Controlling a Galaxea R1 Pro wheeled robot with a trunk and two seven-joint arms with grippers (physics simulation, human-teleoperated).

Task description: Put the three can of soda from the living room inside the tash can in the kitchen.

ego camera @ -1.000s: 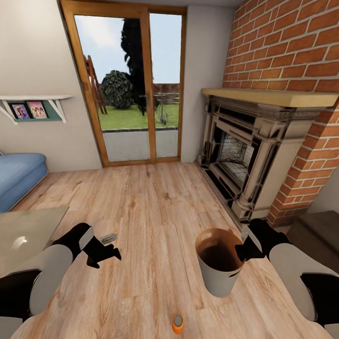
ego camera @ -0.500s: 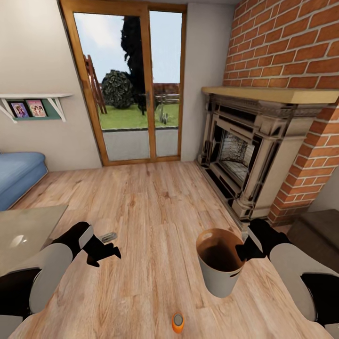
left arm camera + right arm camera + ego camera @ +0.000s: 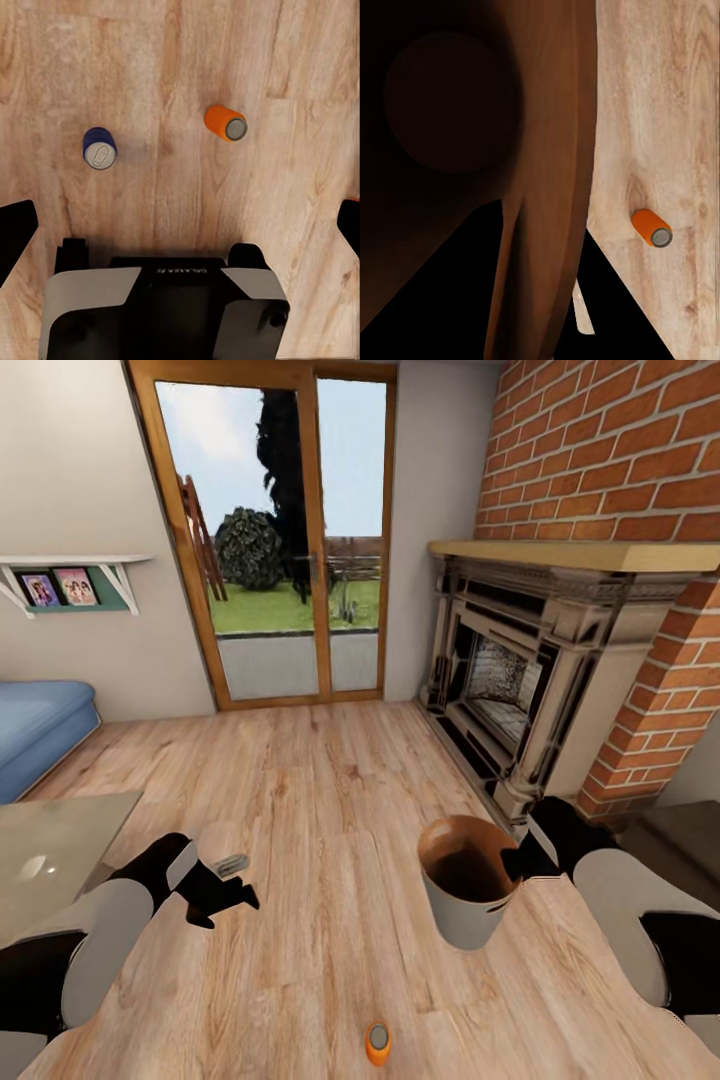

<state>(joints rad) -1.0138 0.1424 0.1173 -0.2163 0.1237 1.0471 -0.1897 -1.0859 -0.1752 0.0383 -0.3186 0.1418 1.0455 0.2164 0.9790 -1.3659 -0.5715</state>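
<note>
Risk: the bin (image 3: 468, 890) is carried by its rim alone, pinched in the right gripper (image 3: 522, 860). It hangs tilted, mouth tipped toward 10 o'clock, so a jolt could swing it or slip it loose. A can dropped in at that tilt might roll back out.

Right wrist view confirms the hold: fingers closed on the bin wall (image 3: 547, 150), one inside, one outside.

Left gripper (image 3: 228, 900) hangs low at 8 o'clock, fingers spread wide, nothing between them.

Bin: grey outside, glossy copper-brown inside; looks empty as far as can be seen.

Cans on the wood floor (image 3: 330, 790): orange can (image 3: 377, 1043) at 6 o'clock; blue can (image 3: 99, 148) upright, well apart from it. Third can not located.
</note>
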